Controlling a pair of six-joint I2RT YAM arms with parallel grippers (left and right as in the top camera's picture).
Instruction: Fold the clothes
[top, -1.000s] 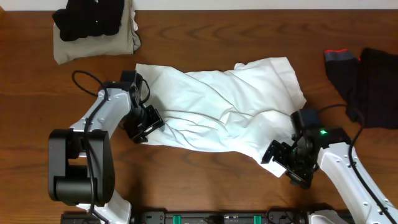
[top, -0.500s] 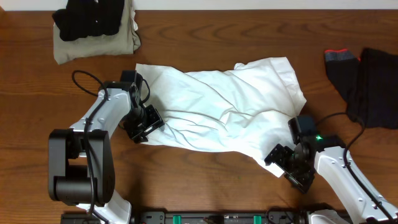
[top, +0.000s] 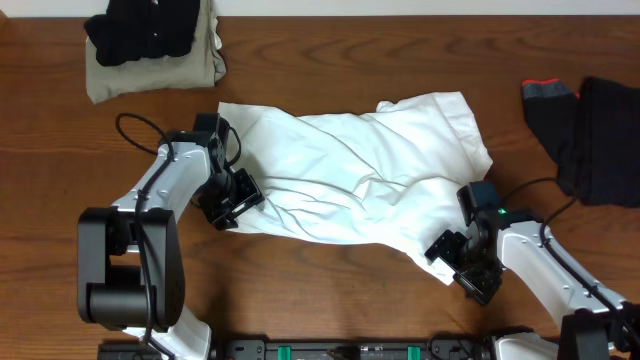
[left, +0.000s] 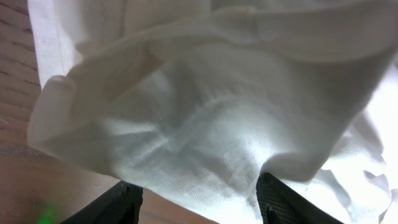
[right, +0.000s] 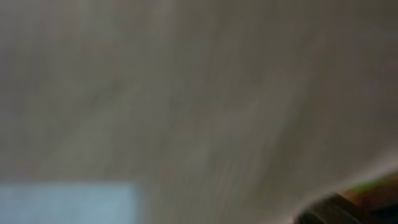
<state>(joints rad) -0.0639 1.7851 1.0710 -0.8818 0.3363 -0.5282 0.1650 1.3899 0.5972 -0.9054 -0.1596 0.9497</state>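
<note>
Dark brown wood table (top: 330, 290), seen from above, carrying all garments. The white shirt (top: 350, 180), the largest item, lies spread and wrinkled across the table's middle, its long axis running left to right and one corner reaching toward the near right.

At the right edge a black garment (top: 600, 140) lies in a heap, well apart from the shirt, with a dark piece edged in red (top: 548, 92) just beside it. In the far left corner a khaki garment (top: 150, 75) lies folded, with a black garment (top: 145, 30) bundled on top of it.

The left gripper (top: 232, 203) sits at the shirt's near left edge. In the left wrist view its fingers (left: 273, 196) stand apart, the shirt's hem draped across the gap between them.

The right gripper (top: 460, 265) sits at the shirt's near right corner. From above its jaws stand apart with the white corner between them. The right wrist view is filled by blurred pale cloth, with a dark finger (right: 326, 211) at the bottom right.
</note>
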